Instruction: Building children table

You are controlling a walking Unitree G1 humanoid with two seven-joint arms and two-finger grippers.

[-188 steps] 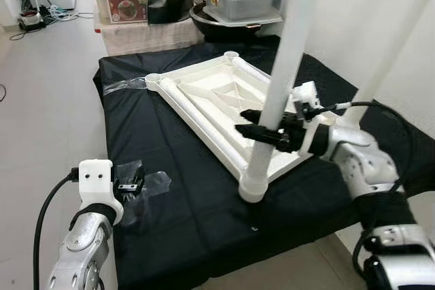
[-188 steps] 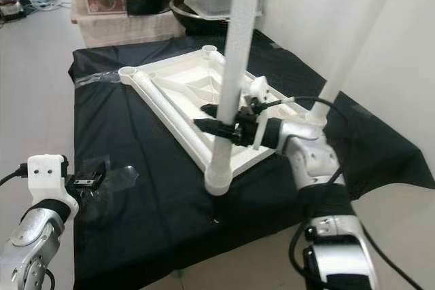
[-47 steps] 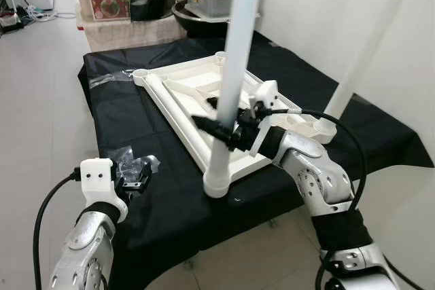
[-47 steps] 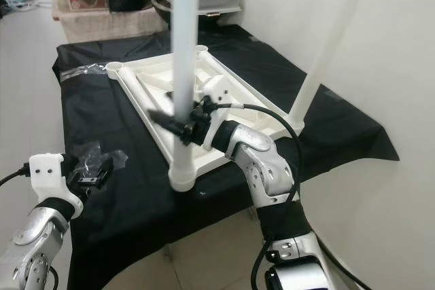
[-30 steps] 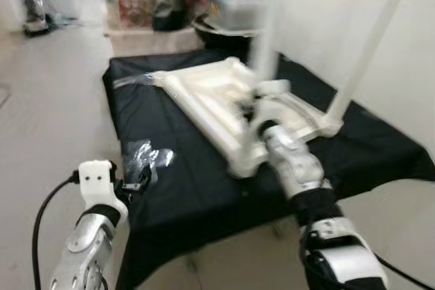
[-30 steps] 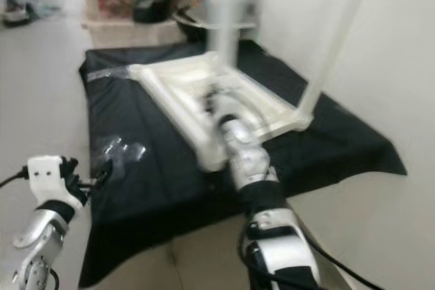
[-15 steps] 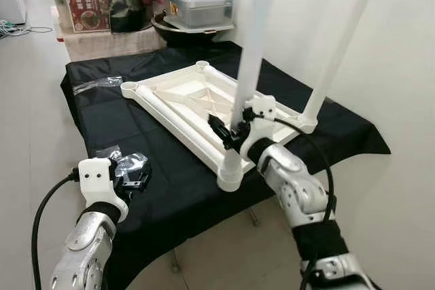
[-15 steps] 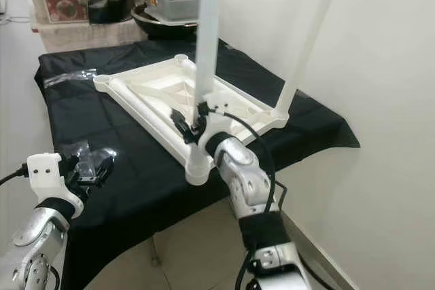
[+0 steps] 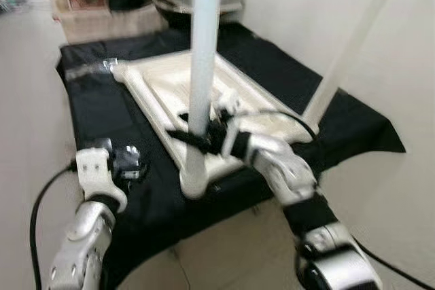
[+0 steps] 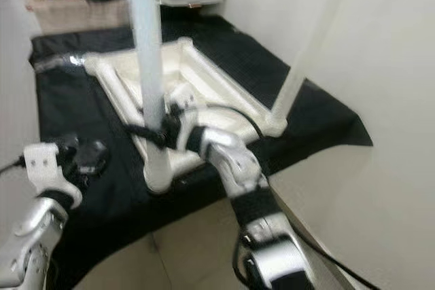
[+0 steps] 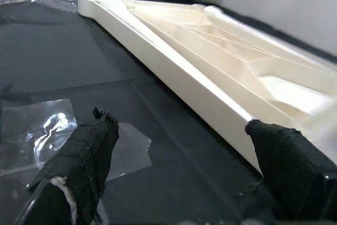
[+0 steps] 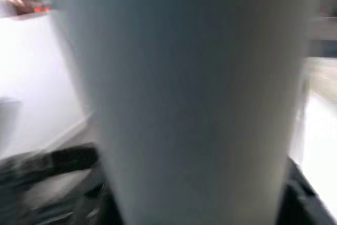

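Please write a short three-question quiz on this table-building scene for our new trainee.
1. True or false: the right gripper is clamped on the upright white table leg.
2. Which way up does the white tabletop lie on the black cloth? A) underside up B) top face up
3. How many legs stand in the tabletop's corner sockets?

Key:
1. True.
2. A.
3. Two: the held one and the far table leg by the wall.

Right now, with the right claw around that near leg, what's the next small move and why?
Probably keep the right claw on the near white leg and press it down into its corner socket. The leg stands upright there on the upturned tabletop, but the blur hides whether it is fully seated.
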